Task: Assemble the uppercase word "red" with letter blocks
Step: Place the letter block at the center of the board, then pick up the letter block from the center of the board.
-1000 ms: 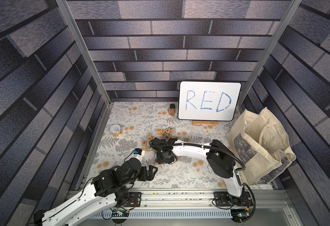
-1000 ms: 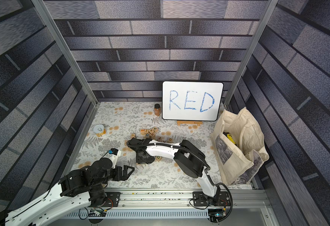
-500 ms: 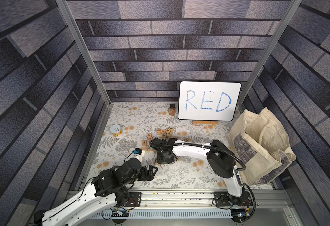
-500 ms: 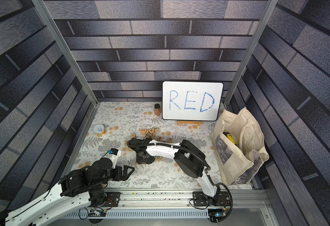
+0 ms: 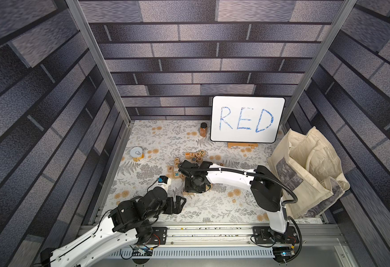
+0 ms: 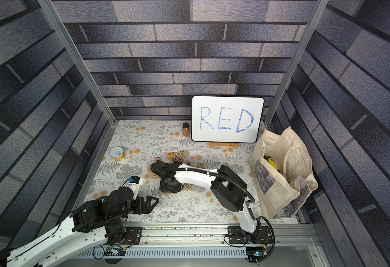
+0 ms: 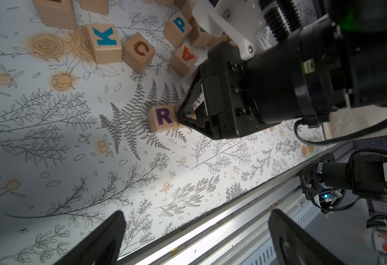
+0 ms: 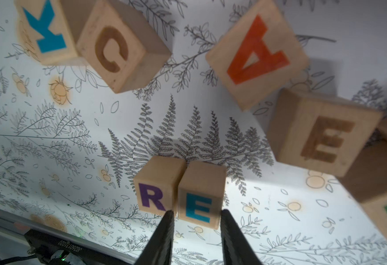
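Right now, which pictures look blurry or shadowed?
Right wrist view: R block and blue E block sharp, orange A block blurred. Left wrist view: shadow and a bright patch on the cloth. Both top views: wide-angle stretch at edges.

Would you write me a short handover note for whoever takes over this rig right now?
Left gripper: open, empty, hovering over the mat.
Right gripper: part open just above the blue E, which sits flush against the purple R.
Green D: loose on the mat, apart from that pair.
Done: R placed, E brought alongside it.
Left: fetch D, set it next to E to finish the word.
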`<state>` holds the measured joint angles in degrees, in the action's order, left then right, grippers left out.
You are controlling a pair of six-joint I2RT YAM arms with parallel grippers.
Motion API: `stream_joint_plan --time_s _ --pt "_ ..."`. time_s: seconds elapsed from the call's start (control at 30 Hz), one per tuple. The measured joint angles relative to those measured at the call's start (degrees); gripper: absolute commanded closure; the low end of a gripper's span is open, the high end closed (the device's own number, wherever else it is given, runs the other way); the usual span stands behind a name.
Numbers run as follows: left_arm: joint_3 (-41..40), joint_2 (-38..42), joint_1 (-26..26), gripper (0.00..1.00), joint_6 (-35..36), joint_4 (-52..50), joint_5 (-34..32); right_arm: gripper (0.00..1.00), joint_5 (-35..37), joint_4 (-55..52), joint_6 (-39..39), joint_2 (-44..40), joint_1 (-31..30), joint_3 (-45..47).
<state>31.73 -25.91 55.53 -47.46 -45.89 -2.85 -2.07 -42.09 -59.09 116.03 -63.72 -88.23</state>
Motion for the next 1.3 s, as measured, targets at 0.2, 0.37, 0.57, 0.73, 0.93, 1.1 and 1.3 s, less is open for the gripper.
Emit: stream_joint_plan --time_s 0.2,0.37,0.57,0.73,0.93,1.1,1.3 --pt "0.02 0.00 0.00 0.00 0.02 0.00 -0.02 0.63 0.87 -1.60 0.02 -0.81 0.37 0.00" --pt "0.72 -0.44 0.00 0.00 0.70 -0.04 -0.22 0.61 1.95 -3.37 1.33 -3.06 0.85 0.00" --pt "3.65 -4.70 -0.35 0.00 2.58 0.85 -0.17 0.54 2.84 -5.31 3.30 -5.79 1.68 -0.02" --pt "4.92 -9.42 -1.97 0.00 4.90 2.93 1.16 0.41 3.21 -6.51 4.24 -7.56 2.91 0.26" --pt "5.75 -13.42 -4.42 0.00 7.04 5.70 3.56 0.19 3.52 -7.50 5.29 -10.36 4.17 2.80" --pt "6.16 -15.91 -5.86 0.00 8.26 8.28 5.53 0.02 3.56 -7.93 6.84 -11.54 4.83 4.15" --pt "6.16 -18.91 -6.69 0.00 9.07 10.78 7.23 0.01 3.72 -8.81 10.73 -12.13 5.55 5.68"
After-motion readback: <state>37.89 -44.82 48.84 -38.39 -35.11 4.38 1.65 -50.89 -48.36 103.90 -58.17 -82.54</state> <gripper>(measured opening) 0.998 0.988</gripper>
